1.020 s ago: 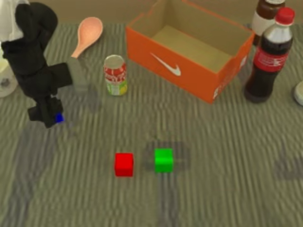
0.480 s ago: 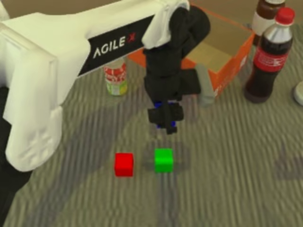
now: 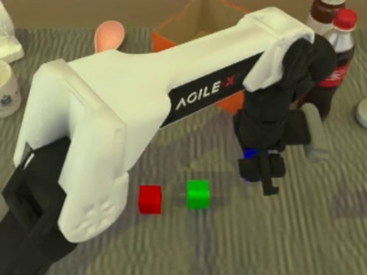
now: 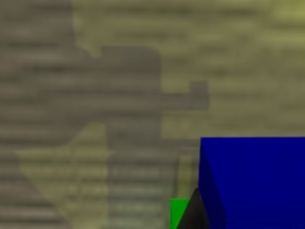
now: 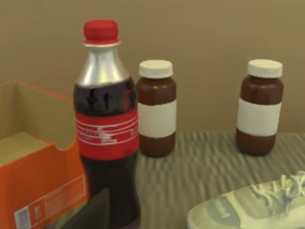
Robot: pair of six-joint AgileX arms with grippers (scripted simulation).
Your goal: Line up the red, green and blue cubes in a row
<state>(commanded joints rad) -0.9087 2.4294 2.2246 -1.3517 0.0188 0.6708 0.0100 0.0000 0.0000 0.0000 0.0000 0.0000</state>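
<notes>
The red cube [image 3: 150, 199] sits on the table just to the left of the green cube [image 3: 198, 193], with a small gap between them. To the right of the green cube, and a bit farther back, the left gripper [image 3: 261, 170] hangs above the table with its fingers closed on the blue cube [image 3: 249, 154]. In the left wrist view the blue cube [image 4: 255, 181] looks big and close, and a bit of the green cube [image 4: 178, 212] peeks out beside it. The blue cube has to land to the right of the green cube, in one line with it. If it comes down too close, it may bump the green cube and push it crooked. If it drops too far back, the row will bend. The right arm is parked on the near side of the cola bottle [image 5: 106, 125], far to the right of the green cube, and a bit of its gripper shows in the right wrist view.
</notes>
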